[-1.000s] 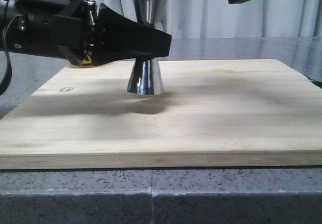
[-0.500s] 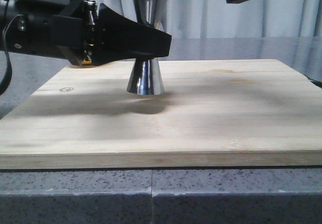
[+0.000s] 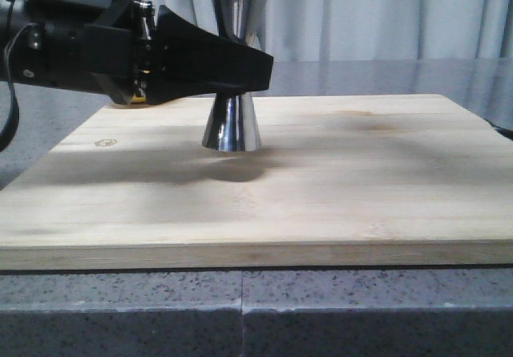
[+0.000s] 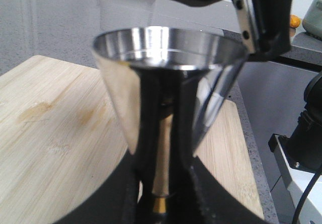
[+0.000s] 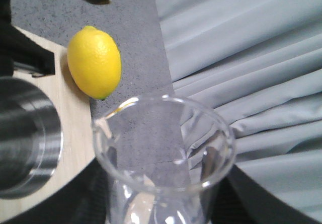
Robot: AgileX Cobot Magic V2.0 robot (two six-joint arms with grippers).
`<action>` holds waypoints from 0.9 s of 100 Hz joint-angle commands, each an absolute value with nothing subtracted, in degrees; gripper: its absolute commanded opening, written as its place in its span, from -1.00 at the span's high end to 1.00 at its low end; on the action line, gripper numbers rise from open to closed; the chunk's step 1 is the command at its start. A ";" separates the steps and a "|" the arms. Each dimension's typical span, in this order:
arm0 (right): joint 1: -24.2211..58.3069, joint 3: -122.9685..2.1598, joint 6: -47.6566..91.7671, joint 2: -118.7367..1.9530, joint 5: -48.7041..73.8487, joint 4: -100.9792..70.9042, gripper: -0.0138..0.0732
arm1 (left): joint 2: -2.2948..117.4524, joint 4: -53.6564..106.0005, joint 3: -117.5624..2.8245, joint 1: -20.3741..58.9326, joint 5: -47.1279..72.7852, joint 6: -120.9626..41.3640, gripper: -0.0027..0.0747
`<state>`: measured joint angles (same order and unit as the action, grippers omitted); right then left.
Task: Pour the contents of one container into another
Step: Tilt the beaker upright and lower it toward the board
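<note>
Both grippers grip: left gripper clamps the jigger; right gripper holds the beaker aloft; its lip is tipped toward the jigger's cup; next I turn it back upright.

One shiny steel hourglass-shaped jigger, one small clear glass beaker, one yellow lemon, one pale wooden board.
</note>
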<state>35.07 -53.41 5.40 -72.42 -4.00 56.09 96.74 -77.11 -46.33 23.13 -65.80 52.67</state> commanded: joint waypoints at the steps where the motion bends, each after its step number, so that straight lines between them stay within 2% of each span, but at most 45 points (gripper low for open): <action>1: 35.00 -55.54 5.34 -70.59 -5.60 50.00 0.14 | 94.93 -75.41 -47.88 23.56 -74.70 53.23 0.98; 43: 25.48 -55.32 5.34 -70.80 -10.11 30.44 0.14 | 94.93 -75.41 -47.88 23.56 -74.70 53.23 0.98; 90: 18.66 -45.62 5.27 -75.75 -25.62 18.32 0.14 | 94.93 -75.49 -47.88 23.56 -74.70 53.23 0.98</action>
<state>19.65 -45.63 5.40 -76.12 -17.60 21.06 96.74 -77.19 -46.33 23.13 -65.80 52.67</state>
